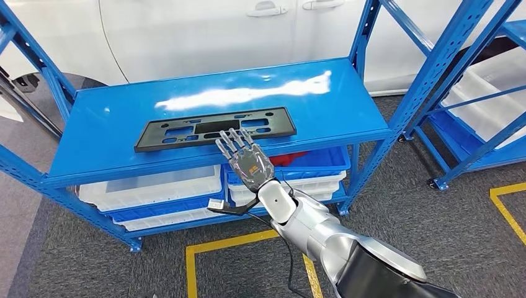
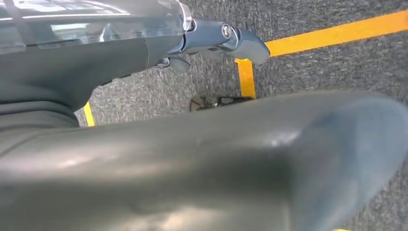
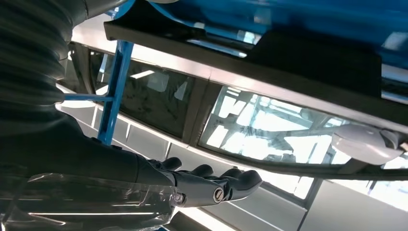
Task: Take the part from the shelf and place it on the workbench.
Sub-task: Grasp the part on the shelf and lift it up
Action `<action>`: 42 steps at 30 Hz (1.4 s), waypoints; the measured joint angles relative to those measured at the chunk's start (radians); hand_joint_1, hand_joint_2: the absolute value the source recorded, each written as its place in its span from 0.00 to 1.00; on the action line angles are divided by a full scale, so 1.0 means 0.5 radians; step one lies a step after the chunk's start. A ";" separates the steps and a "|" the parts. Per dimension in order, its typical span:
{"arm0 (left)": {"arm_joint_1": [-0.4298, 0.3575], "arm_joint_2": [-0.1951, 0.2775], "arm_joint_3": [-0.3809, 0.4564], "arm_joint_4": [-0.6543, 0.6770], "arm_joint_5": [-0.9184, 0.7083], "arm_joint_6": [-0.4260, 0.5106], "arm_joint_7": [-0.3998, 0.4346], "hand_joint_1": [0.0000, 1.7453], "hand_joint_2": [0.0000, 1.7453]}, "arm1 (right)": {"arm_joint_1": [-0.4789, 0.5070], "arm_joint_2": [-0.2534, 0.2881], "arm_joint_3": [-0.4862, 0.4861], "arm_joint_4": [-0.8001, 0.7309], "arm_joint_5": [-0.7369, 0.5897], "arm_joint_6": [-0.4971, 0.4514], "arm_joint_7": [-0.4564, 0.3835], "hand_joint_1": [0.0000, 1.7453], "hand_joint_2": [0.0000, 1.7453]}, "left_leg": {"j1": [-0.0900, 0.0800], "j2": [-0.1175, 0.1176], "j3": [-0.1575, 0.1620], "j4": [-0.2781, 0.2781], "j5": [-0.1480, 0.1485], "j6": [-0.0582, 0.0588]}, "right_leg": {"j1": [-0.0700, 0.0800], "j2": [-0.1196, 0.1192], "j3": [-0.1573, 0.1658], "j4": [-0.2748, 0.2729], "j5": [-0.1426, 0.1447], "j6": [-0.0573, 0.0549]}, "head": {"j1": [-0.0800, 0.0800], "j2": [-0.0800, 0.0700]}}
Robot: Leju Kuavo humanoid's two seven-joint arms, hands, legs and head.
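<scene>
A flat black part (image 1: 186, 131) with several cutouts lies on the top board of the blue shelf (image 1: 124, 118), near its front edge. My right hand (image 1: 245, 156) reaches up from below with its fingers stretched out and apart, holding nothing. Its fingertips (image 1: 232, 139) overlap the part's front edge at about the middle. In the right wrist view the right hand (image 3: 211, 186) lies flat and empty above the level of the shelf's edge (image 3: 269, 19). My left hand (image 2: 216, 37) hangs beside my body over the carpet, fingers extended, with nothing in it.
White and blue bins (image 1: 155, 189) fill the lower shelf level, one with something red (image 1: 291, 158). A white car (image 1: 205, 31) stands right behind the shelf. A second blue rack (image 1: 477, 105) is at the right. Yellow tape lines (image 1: 236, 242) mark the grey carpet.
</scene>
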 joint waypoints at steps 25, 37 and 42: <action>0.010 0.006 -0.014 0.001 0.015 0.001 -0.019 0.00 0.00 | 0.027 0.108 0.047 0.028 0.000 0.001 -0.047 0.00 1.00 | -0.009 -0.006 0.218 -0.439 0.201 0.045 | 0.012 0.003 -0.027 0.036 -0.015 0.050 | 0.000 0.001; 0.011 0.016 -0.014 0.002 0.015 -0.002 -0.022 0.00 0.00 | 0.022 0.142 0.048 0.032 0.000 0.001 -0.063 0.00 1.00 | -0.003 0.000 0.104 -0.342 0.289 0.017 | 0.013 0.007 0.106 0.019 -0.106 0.017 | 0.000 0.000; 0.014 0.016 -0.014 0.003 0.014 -0.004 -0.024 0.00 0.00 | 0.017 0.149 0.048 0.032 0.000 0.000 -0.064 0.00 1.00 | -0.003 -0.004 0.151 -0.437 0.274 0.070 | 0.014 0.004 0.098 0.047 -0.146 0.068 | 0.000 0.000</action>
